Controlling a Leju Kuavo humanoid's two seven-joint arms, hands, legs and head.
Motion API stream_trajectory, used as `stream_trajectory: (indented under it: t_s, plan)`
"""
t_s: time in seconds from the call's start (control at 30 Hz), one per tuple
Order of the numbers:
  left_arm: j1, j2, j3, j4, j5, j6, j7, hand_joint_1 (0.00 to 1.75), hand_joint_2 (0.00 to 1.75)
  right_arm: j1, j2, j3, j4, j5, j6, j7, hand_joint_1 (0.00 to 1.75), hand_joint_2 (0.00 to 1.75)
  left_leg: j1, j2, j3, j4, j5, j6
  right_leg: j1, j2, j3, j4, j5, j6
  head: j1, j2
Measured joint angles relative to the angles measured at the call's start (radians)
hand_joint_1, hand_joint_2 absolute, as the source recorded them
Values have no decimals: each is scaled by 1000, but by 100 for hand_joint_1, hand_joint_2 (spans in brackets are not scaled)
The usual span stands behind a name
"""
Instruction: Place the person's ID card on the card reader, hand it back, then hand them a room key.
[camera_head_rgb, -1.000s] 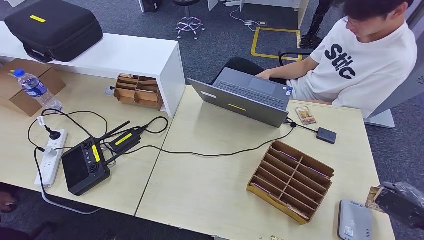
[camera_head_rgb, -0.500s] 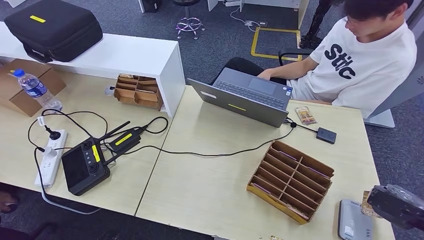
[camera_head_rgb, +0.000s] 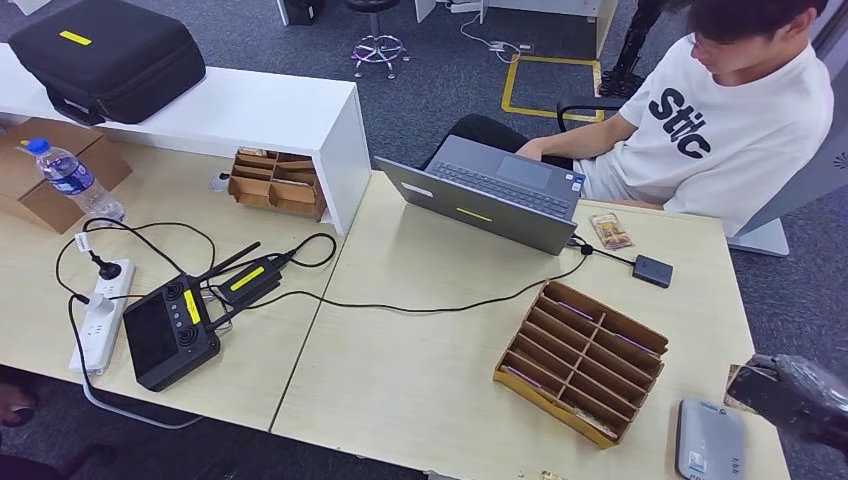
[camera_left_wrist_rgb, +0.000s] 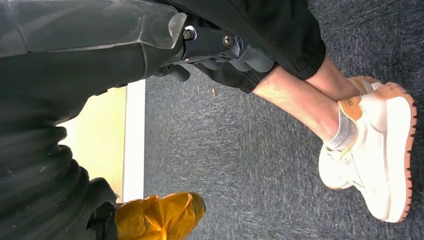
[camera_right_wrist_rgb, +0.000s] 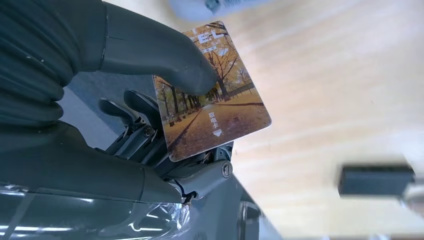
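Observation:
My right hand (camera_head_rgb: 800, 396) is at the table's near right corner and pinches a card (camera_head_rgb: 737, 379) printed with autumn trees. In the right wrist view the thumb presses on the card (camera_right_wrist_rgb: 220, 115), with darker fingers behind it. The card hangs just beyond the grey card reader (camera_head_rgb: 708, 440), which lies flat at the front edge. A second card (camera_head_rgb: 611, 230) lies by the laptop, in front of the seated person (camera_head_rgb: 720, 120). My left hand (camera_left_wrist_rgb: 220, 47) hangs beside the table over the carpet, holding nothing.
A cardboard slot organiser (camera_head_rgb: 582, 360) stands left of the reader. A small black box (camera_head_rgb: 652, 270) and a cable lie behind it. The open laptop (camera_head_rgb: 490, 195) is at the far edge. A controller (camera_head_rgb: 170, 330) and power strip (camera_head_rgb: 100, 315) lie on the left table.
My right hand moved slightly toward the reader with the card, then slightly away from it. The person and the table things have not moved.

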Motion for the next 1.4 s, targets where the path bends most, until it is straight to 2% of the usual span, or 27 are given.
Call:
stream_trajectory:
  t_s: [0.13, 0.23, 0.43, 0.63, 0.83, 1.1, 1.27, 1.4]
  plan:
    - [6, -3, 0, 0, 8, 9, -7, 0, 175, 24, 73, -60, -62, 58, -184, -26, 175, 175, 0, 0, 0, 0, 0, 0, 1, 0, 0, 0, 0, 0, 0, 0]
    - [9, -8, 0, 0, 6, 15, -12, 0, 175, 38, 152, -131, -139, 97, -270, -52, 175, 175, 1, 0, 0, 0, 0, 0, 1, 0, 0, 0, 0, 0, 0, 0]
    - [6, -17, -1, 0, -12, 17, -10, 0, 175, 15, 275, -222, -252, 151, -315, -89, 175, 175, 1, 1, 0, -1, 1, -1, 1, 1, 0, 1, 0, 0, 0, 0]
    - [-12, -23, -13, 0, -39, 11, 6, 0, 175, -113, 389, -227, -264, 209, -333, -80, 175, 175, 1, 2, 0, 0, 2, -1, 1, 2, 0, 1, 2, -1, 0, 0]
    - [-52, -32, -44, 0, -73, -8, 30, 0, 175, -339, 514, -167, -141, 245, -304, -33, 175, 175, 1, 3, 1, 0, 4, -3, 1, 4, -1, 2, 3, -2, 0, 0]
    - [-92, -44, -85, 0, -102, -27, 56, 0, 175, -589, 675, -44, 121, 280, -271, 0, 175, 175, 1, 2, 1, 0, 5, -4, 1, 3, -1, 3, 3, -2, 0, 0]
    - [-107, -52, -104, 0, -108, -37, 61, 0, 175, -675, 756, 6, 255, 288, -261, 2, 175, 175, 1, 2, 1, 0, 5, -4, 1, 3, -1, 3, 3, -2, 0, 0]
    - [-109, -56, -110, 0, -110, -38, 61, 0, 175, -700, 790, 25, 310, 288, -260, 1, 175, 175, 1, 2, 1, 0, 5, -4, 1, 3, -1, 3, 3, -2, 0, 0]
